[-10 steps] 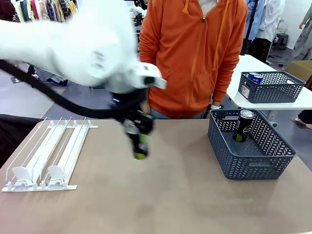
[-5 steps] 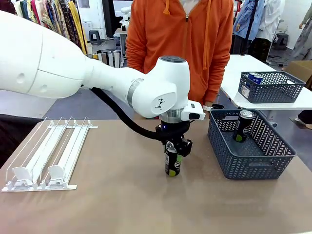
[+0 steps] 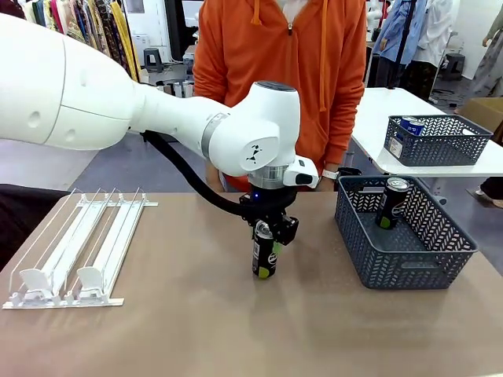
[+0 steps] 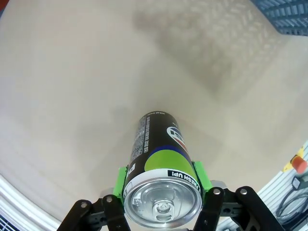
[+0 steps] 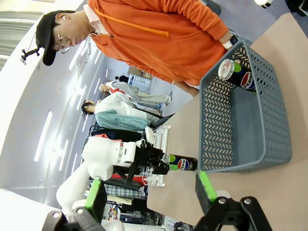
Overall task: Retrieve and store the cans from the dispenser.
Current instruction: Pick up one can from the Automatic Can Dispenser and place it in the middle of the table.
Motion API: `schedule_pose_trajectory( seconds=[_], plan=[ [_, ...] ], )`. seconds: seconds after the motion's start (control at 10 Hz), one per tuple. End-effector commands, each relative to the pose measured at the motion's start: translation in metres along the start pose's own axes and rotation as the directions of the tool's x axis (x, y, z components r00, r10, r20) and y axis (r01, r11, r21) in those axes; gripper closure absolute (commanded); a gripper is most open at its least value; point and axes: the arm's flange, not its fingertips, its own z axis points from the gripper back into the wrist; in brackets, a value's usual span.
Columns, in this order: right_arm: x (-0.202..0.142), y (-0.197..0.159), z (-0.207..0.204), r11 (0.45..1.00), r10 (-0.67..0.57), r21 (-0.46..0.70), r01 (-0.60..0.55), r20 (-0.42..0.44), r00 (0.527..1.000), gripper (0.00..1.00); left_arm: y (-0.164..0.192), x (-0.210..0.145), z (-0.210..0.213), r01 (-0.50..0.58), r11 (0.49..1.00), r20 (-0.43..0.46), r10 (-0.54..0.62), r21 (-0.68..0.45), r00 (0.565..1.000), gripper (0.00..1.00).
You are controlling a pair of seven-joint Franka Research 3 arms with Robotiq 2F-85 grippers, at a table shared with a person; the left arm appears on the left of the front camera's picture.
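Can [image 3: 265, 253]: black with lime-green accents, standing upright mid-table, its base looking to be touching the tabletop; in the left wrist view the can [image 4: 161, 180] is showing its silver top and a green band.
Left gripper [image 3: 266, 232]: pointing straight down over the can, its green pads [image 4: 121, 180] pressing on both sides just under the rim, so it is gripping the can.
Left arm [image 3: 157, 110]: reaching in from the left and across the middle of the table.
Right gripper [image 5: 151, 192]: its green-padded fingers [image 5: 205, 187] are standing wide apart with nothing between them.
Basket [image 3: 409, 255]: dark grey lattice, sitting on the table to the right of the held can and apart from it; from the right wrist the basket [image 5: 250, 125] is lying between that gripper and the person.
Second can [image 3: 391, 203]: black, standing inside the basket near its far wall; the same can [image 5: 238, 74] is showing a silver top in the right wrist view.
Dispenser [image 3: 75, 247]: white wire-rail rack lying at the table's left side, well apart from the held can, its white pusher plates sitting at the near end.
Person [image 3: 287, 71]: in an orange hoodie, standing at the far edge of the table behind the left arm.
Table [image 3: 236, 330]: tan, carrying dispenser, can and basket.
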Motion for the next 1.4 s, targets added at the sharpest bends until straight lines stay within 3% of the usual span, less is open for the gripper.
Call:
schedule_pose_trajectory(
  seconds=[0.0,0.1,0.2,0.3,0.4,0.7,0.9,1.1,1.2,1.3],
  plan=[
    [0.004,0.002,-0.002,0.999,0.026,0.024,-0.026,0.016,1.000,0.00,-0.004,-0.001,0.010,-0.018,1.000,-0.001,0.018,0.025,1.000,1.00],
    [0.004,0.002,-0.002,0.999,0.026,0.024,-0.026,0.016,1.000,0.00,-0.004,-0.002,0.010,-0.014,1.000,-0.001,0.014,0.026,1.000,1.00],
    [0.004,0.002,-0.002,0.999,0.026,0.024,-0.026,0.016,1.000,0.00,-0.002,-0.002,0.011,-0.025,1.000,-0.005,0.025,0.018,1.000,0.70],
    [0.004,0.002,-0.002,0.999,0.026,0.024,-0.026,0.016,1.000,0.00,-0.001,-0.002,0.011,-0.022,1.000,-0.002,0.022,0.021,1.000,0.12],
    [0.004,0.002,-0.002,0.999,0.026,0.024,-0.026,0.016,1.000,0.00,-0.001,-0.003,0.011,-0.023,1.000,0.000,0.023,0.019,1.000,0.00],
    [0.004,0.002,-0.002,0.999,0.026,0.024,-0.026,0.016,1.000,0.00,0.003,-0.017,0.034,-0.044,0.999,0.056,0.043,0.011,0.997,0.00],
    [0.004,0.002,-0.002,0.999,0.026,0.024,-0.026,0.016,1.000,0.00,0.017,-0.066,0.101,-0.061,0.997,0.183,0.070,-0.051,0.981,0.00],
    [0.004,0.002,-0.002,0.999,0.026,0.024,-0.026,0.016,1.000,0.00,0.054,-0.143,0.159,-0.019,0.978,0.315,0.086,-0.210,0.945,0.00],
    [0.004,0.002,-0.002,0.999,0.026,0.024,-0.026,0.016,1.000,0.00,0.091,-0.199,0.177,-0.035,0.952,0.409,0.164,-0.305,0.898,0.00],
    [0.004,0.002,-0.002,0.999,0.026,0.024,-0.026,0.016,1.000,0.00,0.130,-0.256,0.181,-0.172,0.908,0.499,0.358,-0.381,0.789,0.00]
  ],
)
